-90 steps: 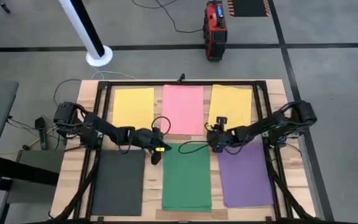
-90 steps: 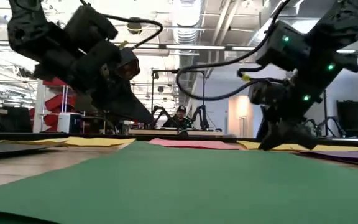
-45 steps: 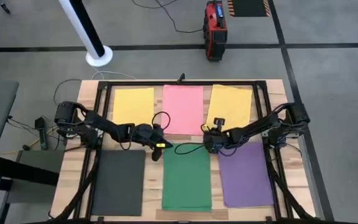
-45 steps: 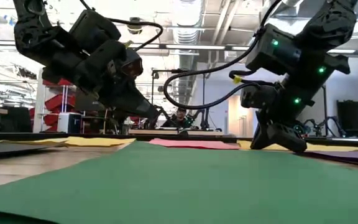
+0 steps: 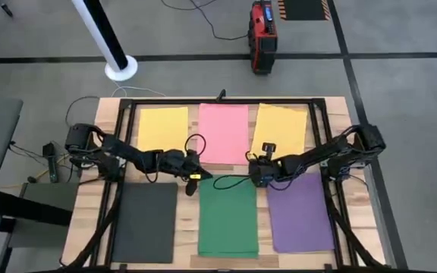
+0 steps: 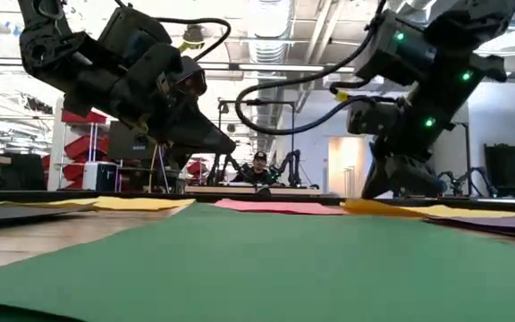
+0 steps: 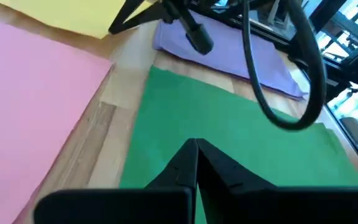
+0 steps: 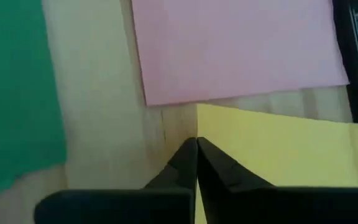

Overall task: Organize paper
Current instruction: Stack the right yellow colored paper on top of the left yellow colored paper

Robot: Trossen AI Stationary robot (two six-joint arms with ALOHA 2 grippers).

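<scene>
Both arms have drifted slightly inward. Left gripper point(image 5: 201, 177), fingers pressed together, hangs over green paper's point(image 5: 228, 214) far corner. Right gripper point(image 5: 253, 172), also pressed together, sits at right yellow paper's point(image 5: 282, 130) near corner. Six sheets lie flat on surface point(image 5: 89, 220). Risk: closed tips skid, crumpling or nudging pink paper point(image 5: 223, 133).

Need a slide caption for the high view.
Six paper sheets in two rows on a wooden table; left gripper above the green sheet's far corner, right gripper at the right yellow sheet's near corner.
</scene>
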